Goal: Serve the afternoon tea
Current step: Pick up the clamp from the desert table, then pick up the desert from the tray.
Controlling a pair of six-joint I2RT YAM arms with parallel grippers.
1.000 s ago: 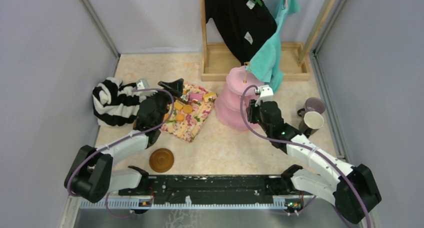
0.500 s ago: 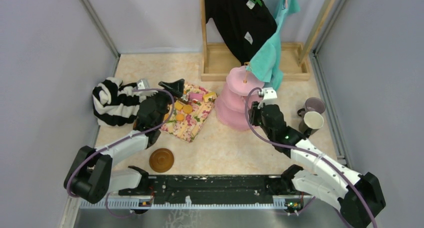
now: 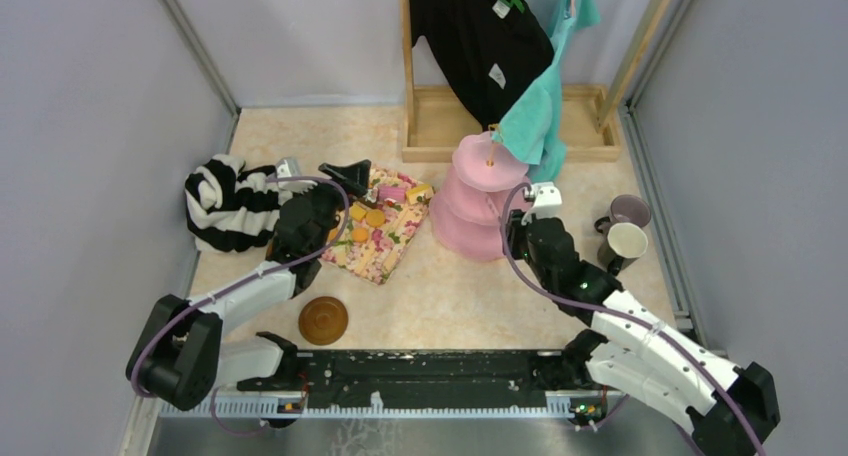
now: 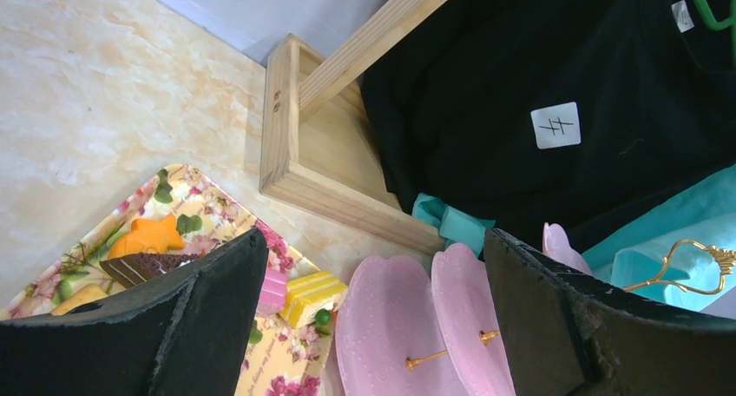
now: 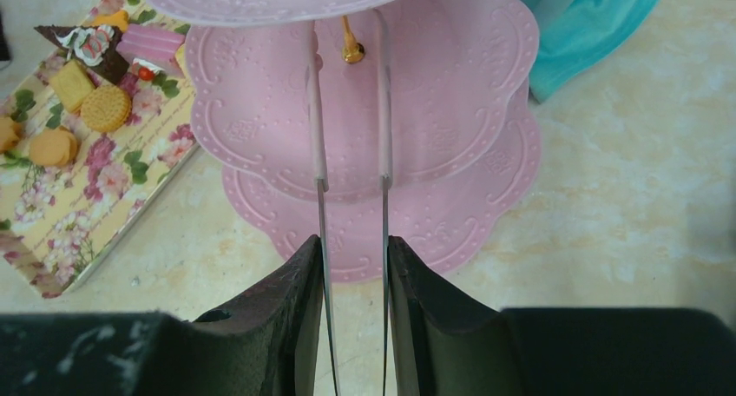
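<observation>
The right gripper (image 5: 351, 248) is seen closed on a pair of thin tongs (image 5: 382, 101), silver at the fingers and pink toward the tips. The tongs are held out over the pink three-tier cake stand (image 5: 460, 109). Through the right wrist camera the pink tips are seen apart, either side of the gold centre post (image 5: 351, 53), over the middle tier and under the rim of the top one. Whether they touch the tier cannot be told. From above, the stand is found mid-table, just ahead and to the left of that gripper, in front of the wooden rack (image 3: 440, 126).

On the other side, the left gripper (image 4: 373, 240) is held wide open with nothing in it, raised over the far edge of the floral cloth (image 3: 385, 246). The toy pastries (image 3: 365, 216) are spread on that cloth, below the open jaws. An orange piece (image 4: 152, 237) and a chocolate slice (image 4: 139, 267) are picked out just beside the left finger. The cloth is laid just beside the stand's bottom tier.

A brown saucer (image 3: 323, 320) is seen near the arm bases, well apart from both grippers. The lilac mug (image 3: 628, 211) and the cream mug (image 3: 625, 242) are stood together at the right edge, beside the right arm. The striped garment (image 3: 225, 204) is heaped at far left.
</observation>
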